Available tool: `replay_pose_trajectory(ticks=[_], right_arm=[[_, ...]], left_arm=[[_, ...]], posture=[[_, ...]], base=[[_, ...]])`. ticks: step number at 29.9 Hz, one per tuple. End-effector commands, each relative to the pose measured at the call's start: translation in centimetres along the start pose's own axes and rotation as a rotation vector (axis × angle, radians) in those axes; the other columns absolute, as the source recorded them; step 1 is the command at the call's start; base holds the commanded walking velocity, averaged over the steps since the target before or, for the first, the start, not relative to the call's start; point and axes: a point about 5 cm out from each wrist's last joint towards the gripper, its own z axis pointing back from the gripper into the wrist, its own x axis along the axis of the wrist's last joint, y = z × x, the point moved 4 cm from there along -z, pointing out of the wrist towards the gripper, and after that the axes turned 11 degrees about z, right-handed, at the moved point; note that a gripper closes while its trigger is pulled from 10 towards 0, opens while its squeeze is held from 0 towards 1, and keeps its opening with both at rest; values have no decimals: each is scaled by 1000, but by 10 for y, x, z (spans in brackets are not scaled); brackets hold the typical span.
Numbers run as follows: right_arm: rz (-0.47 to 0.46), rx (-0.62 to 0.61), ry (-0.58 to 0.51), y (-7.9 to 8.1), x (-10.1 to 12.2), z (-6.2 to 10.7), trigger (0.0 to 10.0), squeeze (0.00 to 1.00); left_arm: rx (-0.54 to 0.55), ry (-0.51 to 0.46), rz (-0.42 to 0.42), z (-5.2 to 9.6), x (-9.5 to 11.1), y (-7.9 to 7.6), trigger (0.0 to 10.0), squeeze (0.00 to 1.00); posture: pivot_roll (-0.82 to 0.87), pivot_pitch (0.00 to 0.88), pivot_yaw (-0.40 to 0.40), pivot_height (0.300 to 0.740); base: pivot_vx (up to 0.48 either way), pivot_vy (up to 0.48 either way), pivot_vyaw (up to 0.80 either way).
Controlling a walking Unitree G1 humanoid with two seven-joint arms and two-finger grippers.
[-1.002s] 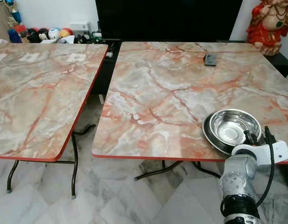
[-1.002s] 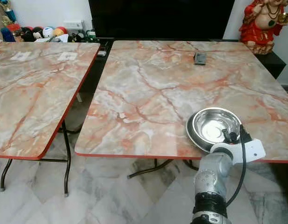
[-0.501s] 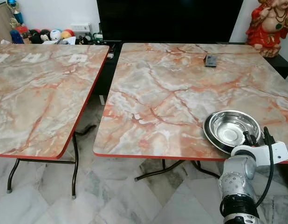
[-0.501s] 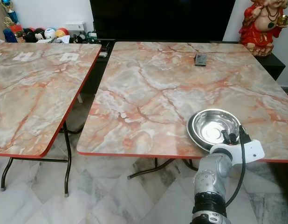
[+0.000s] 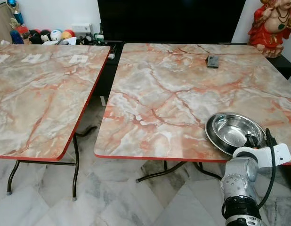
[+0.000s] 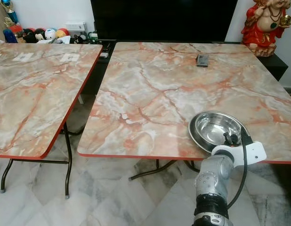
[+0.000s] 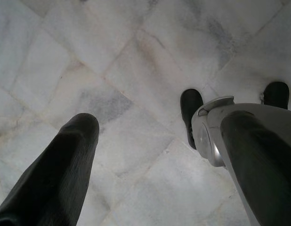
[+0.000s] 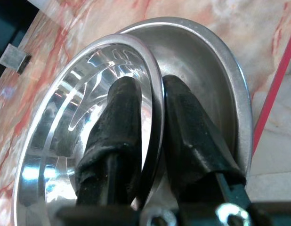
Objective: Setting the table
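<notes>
Gripping the rim of the upper round stainless-steel bowl [image 8: 84,122], the right gripper [image 8: 152,141] is closed on it, one finger inside, one outside. The bowl is nested, tilted, in a round stainless-steel plate [image 5: 216,140] at the near right edge of the orange-veined marble-pattern table [image 5: 173,94]. Lowering appears underway; setting the bowl down and letting go is called for. The left gripper [image 7: 159,155] hangs open over the floor.

The right arm [image 5: 238,184] is a silver, matt metal cylinder with a ribbed black collar at its six o'clock end, a white plastic wrist bracket [image 5: 264,155] on top and a black cable [image 5: 272,160] looping beside it. The right hand [image 8: 152,141] has two long black rubbery fingers [image 8: 115,127]. The left hand [image 7: 157,160] has two long, rounded black fingers [image 7: 65,165], and a silver leg ends in a black foot [image 7: 189,110].
</notes>
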Motion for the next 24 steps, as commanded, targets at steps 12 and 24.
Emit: replay_pose_trajectory(ticks=[12, 24], right_arm=[[-22, 23, -20, 9, 5, -2, 10000, 561], [-12, -15, -58, 2, 13, -3, 10000, 94]], left_arm=[[8, 38, 0, 3, -13, 2, 10000, 0], [12, 71, 1, 8, -30, 3, 10000, 0]], posture=[[20, 87, 0, 740], [18, 87, 0, 740]], base=[[0, 0, 0], [0, 0, 0]])
